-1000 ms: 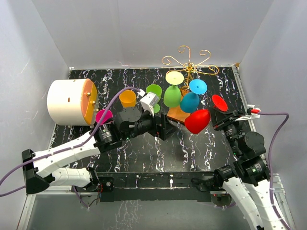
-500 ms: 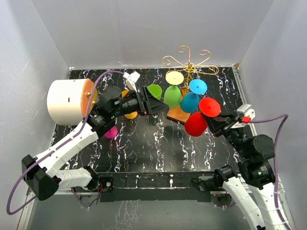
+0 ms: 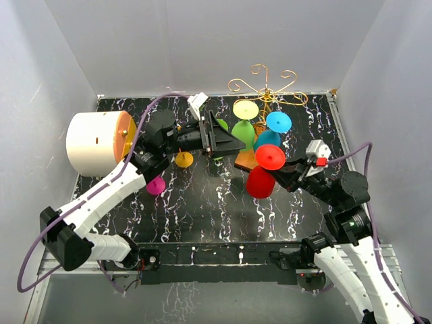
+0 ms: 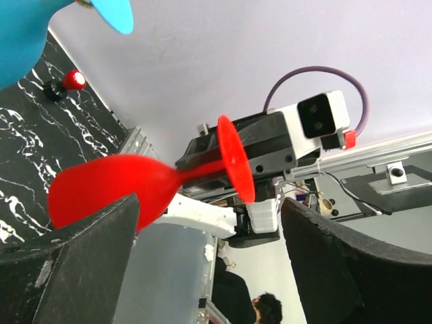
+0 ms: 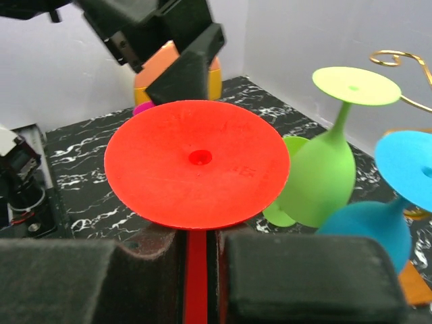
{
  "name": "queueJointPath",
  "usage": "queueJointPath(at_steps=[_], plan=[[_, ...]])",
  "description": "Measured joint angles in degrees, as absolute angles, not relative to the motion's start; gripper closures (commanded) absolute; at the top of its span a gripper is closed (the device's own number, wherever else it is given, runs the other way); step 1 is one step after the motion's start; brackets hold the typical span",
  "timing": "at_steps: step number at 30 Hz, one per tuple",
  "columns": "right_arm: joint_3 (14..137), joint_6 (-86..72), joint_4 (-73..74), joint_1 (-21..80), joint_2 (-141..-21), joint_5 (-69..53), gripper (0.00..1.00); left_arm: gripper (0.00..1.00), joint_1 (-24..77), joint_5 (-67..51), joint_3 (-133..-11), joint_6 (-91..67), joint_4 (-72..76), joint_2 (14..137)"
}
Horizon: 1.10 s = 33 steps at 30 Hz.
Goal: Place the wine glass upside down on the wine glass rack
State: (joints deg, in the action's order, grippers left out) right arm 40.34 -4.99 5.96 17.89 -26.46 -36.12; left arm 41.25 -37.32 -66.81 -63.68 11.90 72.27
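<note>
The right gripper (image 3: 289, 174) is clamped on the stem of the red wine glass (image 3: 260, 183), foot uppermost, just in front of the gold rack (image 3: 268, 93), while the left gripper (image 3: 226, 140) gapes empty alongside.

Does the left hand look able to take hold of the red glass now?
Probably yes. The left hand is open and aimed at the red glass, with nothing between them in its wrist view. But the right hand is shut on it.
</note>
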Motion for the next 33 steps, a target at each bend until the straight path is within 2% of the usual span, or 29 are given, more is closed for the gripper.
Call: queueJointPath(at_steps=[4,17,25,31,33], plan=[[38.5,-6.4,0.7,17.9,-29.3,-40.5,1.0,0.24,40.6,-39.2,-70.6,-64.9,9.8,75.3],[36.2,-8.3,-7.3,18.4,-33.5,-45.2,1.0,0.53,39.8,-43.7,-68.3,-76.2,13.8,76.8],[36.1,-8.7,-9.8,20.0,-35.6,-45.2,1.0,0.61,39.8,-46.4,-68.3,-80.0,16.5,81.4],[36.1,-7.9,-10.6,23.7,-38.9,-43.8,1.0,0.78,39.8,-47.2,-68.3,-81.1,17.0,82.0],[36.1,-7.4,-10.6,25.7,-39.8,-42.6,1.0,0.87,39.8,-47.4,-68.3,-81.3,17.2,82.0]])
